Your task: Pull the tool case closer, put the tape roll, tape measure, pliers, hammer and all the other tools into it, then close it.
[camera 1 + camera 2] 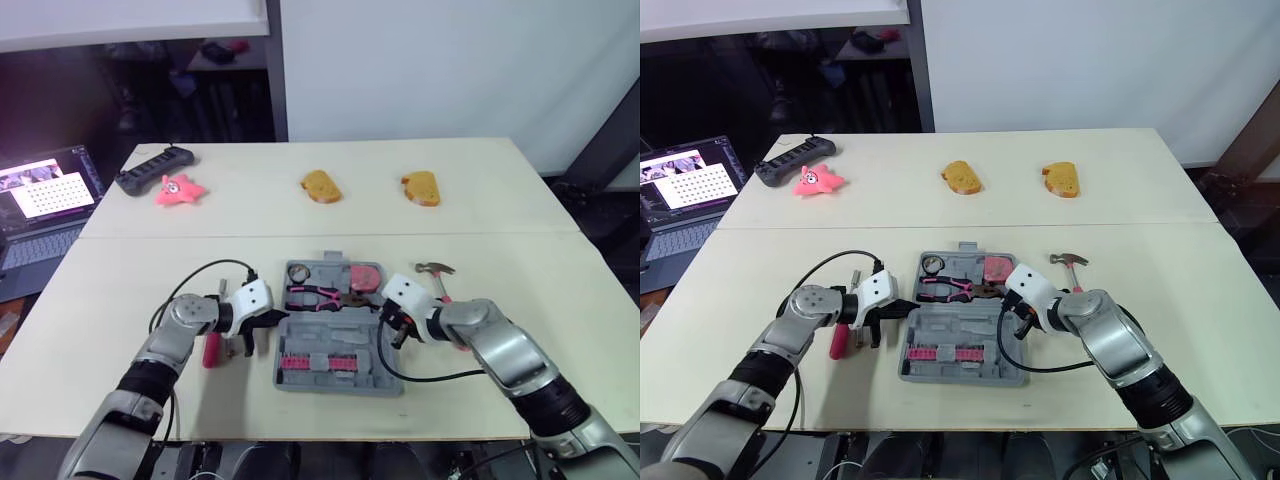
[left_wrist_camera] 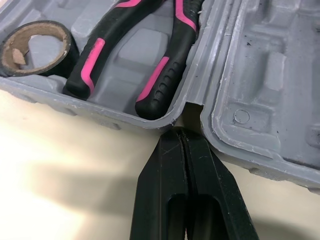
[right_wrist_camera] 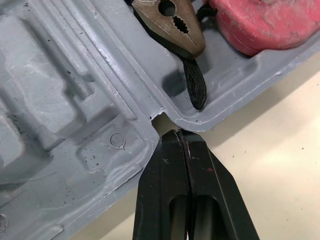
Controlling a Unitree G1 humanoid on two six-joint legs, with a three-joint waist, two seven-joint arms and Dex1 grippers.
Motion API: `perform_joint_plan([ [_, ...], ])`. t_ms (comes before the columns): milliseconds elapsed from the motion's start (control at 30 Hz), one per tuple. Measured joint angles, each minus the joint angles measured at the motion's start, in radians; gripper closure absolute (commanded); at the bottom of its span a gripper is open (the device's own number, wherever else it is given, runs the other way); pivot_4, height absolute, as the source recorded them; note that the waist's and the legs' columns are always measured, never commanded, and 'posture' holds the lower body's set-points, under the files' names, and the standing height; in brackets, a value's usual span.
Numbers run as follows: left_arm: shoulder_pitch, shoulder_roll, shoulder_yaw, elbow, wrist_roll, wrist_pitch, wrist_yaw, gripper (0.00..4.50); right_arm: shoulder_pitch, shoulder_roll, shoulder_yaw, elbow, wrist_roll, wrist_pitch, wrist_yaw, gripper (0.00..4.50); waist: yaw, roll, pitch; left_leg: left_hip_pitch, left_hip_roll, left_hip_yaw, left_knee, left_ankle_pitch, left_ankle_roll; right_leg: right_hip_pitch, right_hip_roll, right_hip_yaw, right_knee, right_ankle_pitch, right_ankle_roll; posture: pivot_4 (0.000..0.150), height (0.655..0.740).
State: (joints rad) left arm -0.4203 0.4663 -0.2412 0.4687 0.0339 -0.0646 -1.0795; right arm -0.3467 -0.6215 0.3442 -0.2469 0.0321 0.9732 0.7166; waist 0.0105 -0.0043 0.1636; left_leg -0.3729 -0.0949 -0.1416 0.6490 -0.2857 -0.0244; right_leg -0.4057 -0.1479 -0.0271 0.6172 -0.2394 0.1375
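The grey tool case [image 1: 340, 330] lies open near the table's front edge. Its far half holds a black tape roll [image 2: 35, 47], pink-and-black pliers [image 2: 150, 45] and a pink tape measure [image 3: 265, 22]. A strip of pink bits sits in the near half. The hammer [image 1: 437, 270] rests on the table just right of the case. A pink-handled tool [image 1: 211, 350] lies left of it. My left gripper [image 2: 181, 132] is shut, its tip at the case's left hinge notch. My right gripper [image 3: 181, 134] is shut too, its tip at the right hinge notch.
Two brown bread-like pieces [image 1: 322, 186] [image 1: 421, 187] lie at the far side of the table. A pink star toy [image 1: 180, 189] and a black power strip [image 1: 153, 168] sit at the far left. A laptop [image 1: 45, 200] stands beyond the left edge.
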Motion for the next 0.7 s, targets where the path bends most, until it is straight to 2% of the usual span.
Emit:
perform_joint_plan([
  [700, 0.091, 0.051, 0.001, -0.129, -0.026, 0.060, -0.007, 4.48, 0.037, 0.004, 0.009, -0.083, 0.001, 0.080, -0.005, 4.50, -0.003, -0.001, -0.001, 0.000, 0.001, 0.000, 0.000, -0.001, 0.001, 0.000, 0.000, 0.000, 0.000, 0.000, 0.000, 0.150, 0.7400],
])
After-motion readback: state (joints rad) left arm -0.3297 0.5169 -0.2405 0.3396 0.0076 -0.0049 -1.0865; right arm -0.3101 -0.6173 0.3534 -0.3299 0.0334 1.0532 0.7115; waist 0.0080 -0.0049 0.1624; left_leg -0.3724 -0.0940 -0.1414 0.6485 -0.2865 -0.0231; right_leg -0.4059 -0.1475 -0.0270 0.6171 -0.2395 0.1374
